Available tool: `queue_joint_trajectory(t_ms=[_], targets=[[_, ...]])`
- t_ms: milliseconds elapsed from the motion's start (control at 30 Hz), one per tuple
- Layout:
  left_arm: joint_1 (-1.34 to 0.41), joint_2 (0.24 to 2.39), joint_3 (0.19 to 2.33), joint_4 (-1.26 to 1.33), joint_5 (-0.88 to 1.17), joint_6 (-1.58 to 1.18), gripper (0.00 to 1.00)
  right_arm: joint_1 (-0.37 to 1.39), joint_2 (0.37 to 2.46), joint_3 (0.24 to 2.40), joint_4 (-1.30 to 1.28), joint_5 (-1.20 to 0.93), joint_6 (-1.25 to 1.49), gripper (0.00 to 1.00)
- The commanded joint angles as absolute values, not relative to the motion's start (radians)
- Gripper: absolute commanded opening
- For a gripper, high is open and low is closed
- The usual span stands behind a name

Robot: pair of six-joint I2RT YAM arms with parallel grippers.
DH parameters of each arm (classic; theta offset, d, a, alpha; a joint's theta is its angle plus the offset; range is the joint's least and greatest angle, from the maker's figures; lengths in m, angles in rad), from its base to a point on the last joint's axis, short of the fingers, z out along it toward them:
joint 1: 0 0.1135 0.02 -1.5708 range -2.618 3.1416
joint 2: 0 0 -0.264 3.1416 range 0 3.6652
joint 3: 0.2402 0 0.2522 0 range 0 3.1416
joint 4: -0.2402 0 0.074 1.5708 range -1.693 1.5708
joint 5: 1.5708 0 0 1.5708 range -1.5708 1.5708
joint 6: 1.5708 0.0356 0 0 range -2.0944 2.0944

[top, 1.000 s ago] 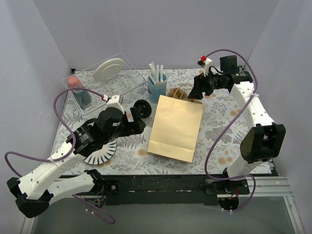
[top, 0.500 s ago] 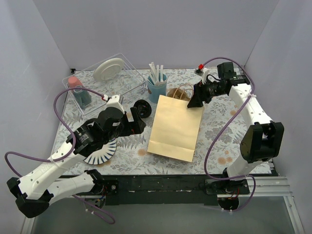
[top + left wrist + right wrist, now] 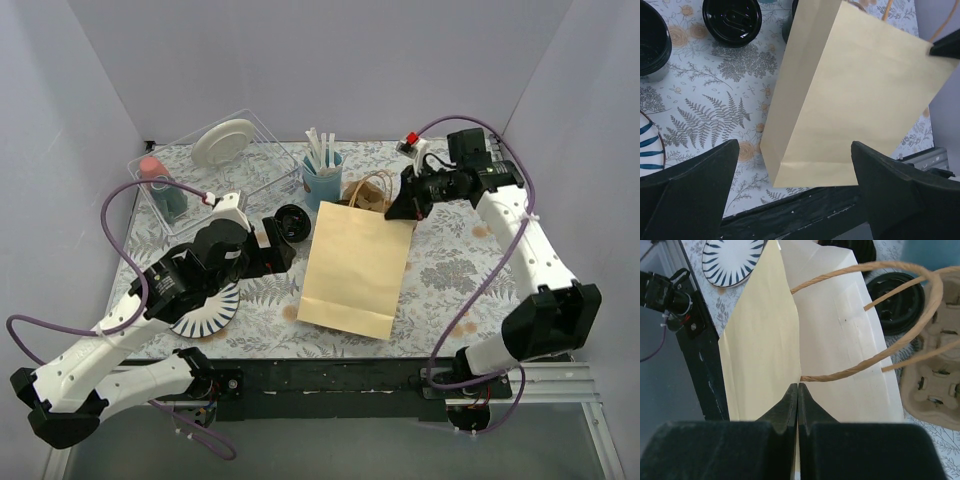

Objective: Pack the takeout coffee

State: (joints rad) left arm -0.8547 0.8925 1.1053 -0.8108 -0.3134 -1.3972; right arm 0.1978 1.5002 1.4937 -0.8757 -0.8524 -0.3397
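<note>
Lidded takeout coffee [image 3: 731, 20] upright on surface [image 3: 715, 110], near brown paper bag [image 3: 860, 100], untouched. Likely light, thin-walled, crushable: take mid-wall gently, keep upright. Empty left gripper [image 3: 795, 200] spread; right gripper [image 3: 798, 387] pressed together, pinching bag rim.

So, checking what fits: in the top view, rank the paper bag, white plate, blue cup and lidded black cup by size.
paper bag
white plate
blue cup and lidded black cup: about alike

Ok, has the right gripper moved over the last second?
Yes. The right gripper came away from the back wall onto the top edge of the paper bag and shut.
</note>
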Motion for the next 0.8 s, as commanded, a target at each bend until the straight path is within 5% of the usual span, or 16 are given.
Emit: queue_joint_trajectory(t_ms=[0,500,767], targets=[[-0.858,0.923,1.206,-0.868,-0.383,-1.416,0.93,0.384,1.347,1.470,-0.867,-0.720,-0.313,0.01],[-0.857,1.026,1.367,-0.905,-0.414,-1.525,0.84,0.730,0.916,1.186,-0.532,-0.269,-0.143,0.01],[-0.859,1.049,1.327,-0.766,-0.315,-1.433,0.85,0.790,0.842,1.086,-0.485,-0.270,-0.104,0.01]])
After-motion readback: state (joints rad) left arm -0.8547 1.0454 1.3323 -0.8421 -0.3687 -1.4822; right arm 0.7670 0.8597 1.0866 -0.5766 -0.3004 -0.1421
